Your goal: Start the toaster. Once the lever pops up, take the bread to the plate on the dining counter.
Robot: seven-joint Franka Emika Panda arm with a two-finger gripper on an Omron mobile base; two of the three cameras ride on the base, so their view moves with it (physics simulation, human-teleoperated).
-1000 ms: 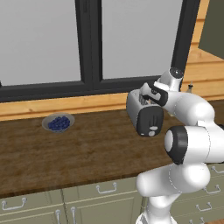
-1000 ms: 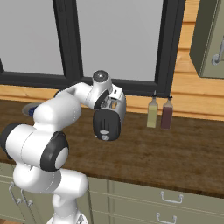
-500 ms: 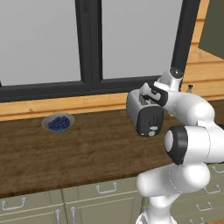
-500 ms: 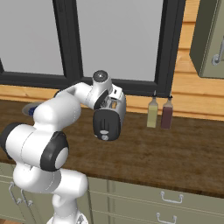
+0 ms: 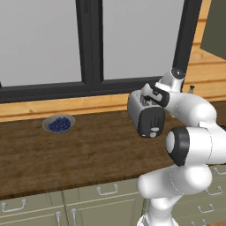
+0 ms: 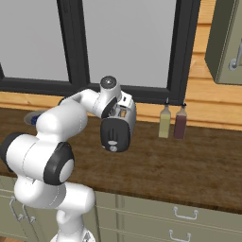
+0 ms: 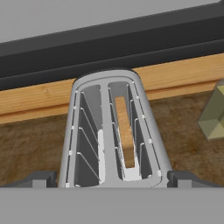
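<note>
Nothing has shifted since the earlier pictures: arm, toaster and bowl sit where they were. From the hand camera the gripper [image 7: 112,178] hangs right over the toaster [image 7: 112,131], its two dark tips spread wide, one past each side of the body, clamped on nothing. The bread [image 7: 124,131] stands sunk in the right-hand slot; the left slot is bare wire. From the base cameras the toaster [image 5: 146,115] rests on the wood counter [image 5: 88,150] below the window, and the hand itself is in plain view just above it. A grey bowl of blueberries [image 5: 58,124] lies well to its left, two bottles [image 6: 171,121] to its right.
</note>
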